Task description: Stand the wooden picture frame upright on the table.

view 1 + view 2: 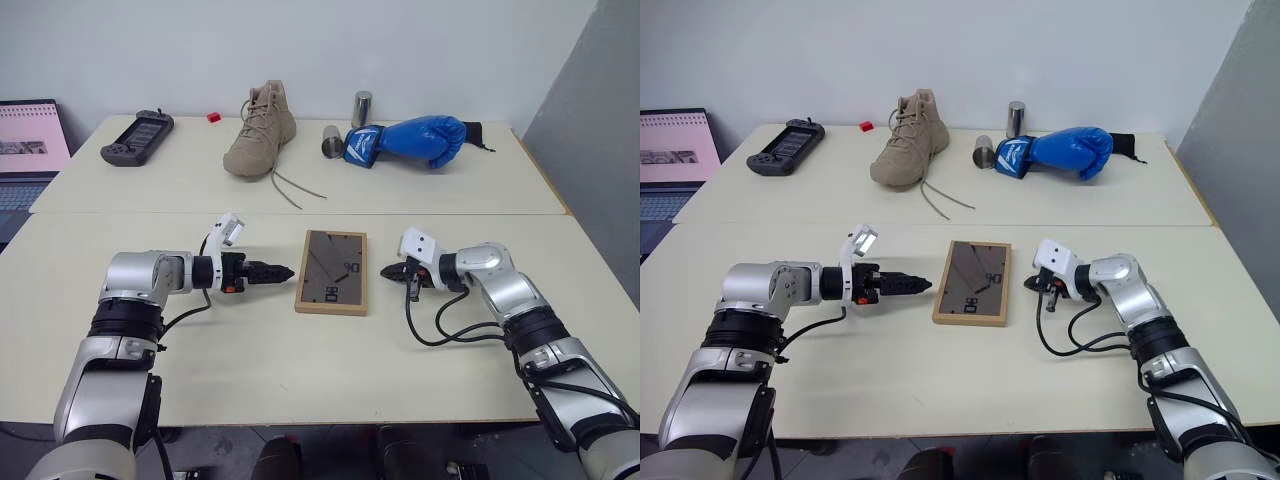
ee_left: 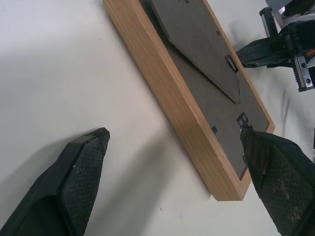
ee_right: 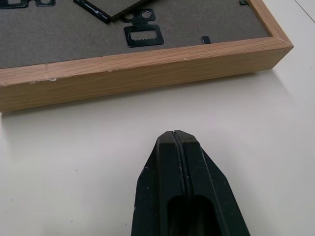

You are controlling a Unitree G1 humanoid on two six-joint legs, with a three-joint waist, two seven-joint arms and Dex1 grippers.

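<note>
Left eye view has the wooden picture frame (image 1: 332,272) lying flat, face down, dark back panel up, mid-bench (image 1: 300,370) between my two arms. Its long axis runs away from me. My left end effector (image 1: 281,271) is spread wide just beside the frame's left edge, not touching. My right end effector (image 1: 389,271) is pinched shut on nothing, near the right edge. The left one looks closer, tbh.
</note>
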